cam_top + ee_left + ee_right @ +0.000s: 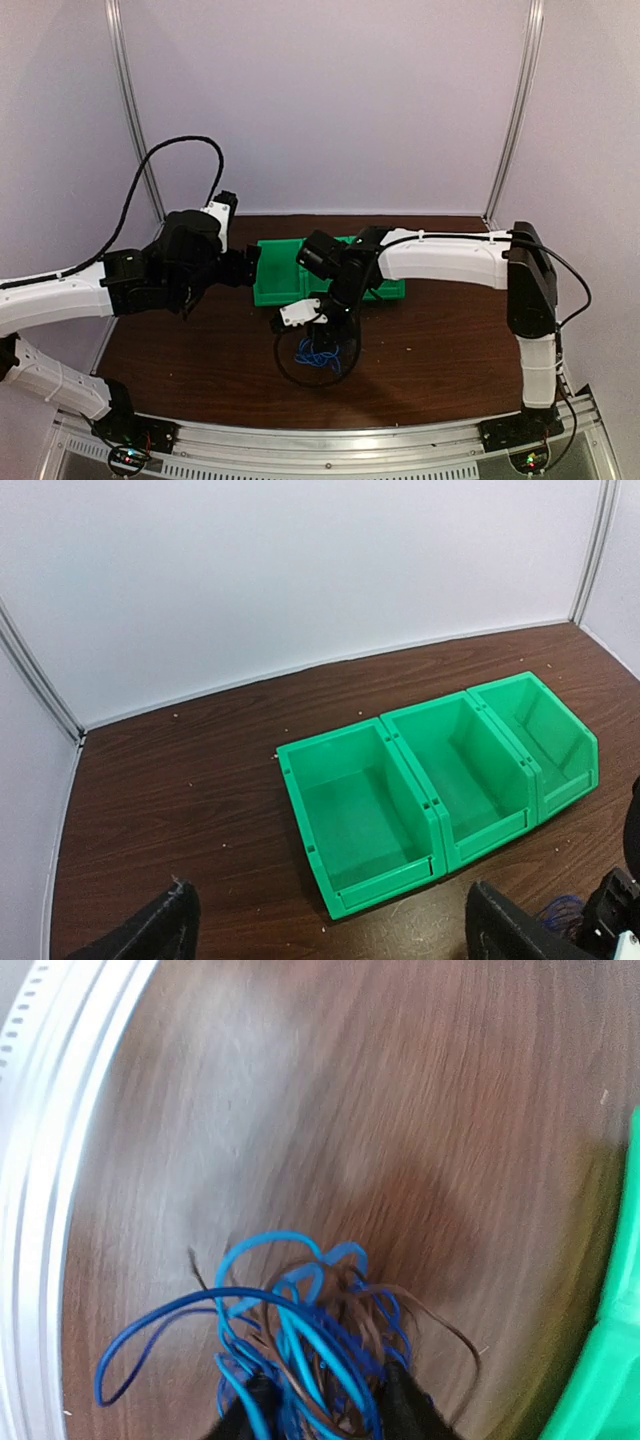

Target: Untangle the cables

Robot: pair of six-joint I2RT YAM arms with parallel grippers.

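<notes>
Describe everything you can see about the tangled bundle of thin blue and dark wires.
The tangled bundle of thin blue and dark wires is a loose knot of flexible strands: bright blue loops dominate, brownish-black ones weave through, and one long blue loop trails sideways. It sits on the brown wooden table, near but clear of the green plastic bins. The right gripper straddles it; whether it pinches the wires yet is unclear.

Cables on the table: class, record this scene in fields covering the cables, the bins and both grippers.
cables: blue and dark wires tangled in one heap on the table
green bins: three side by side, nothing visible inside
right gripper: shut on the cables
left gripper: open, holding nothing, near the bins
</notes>
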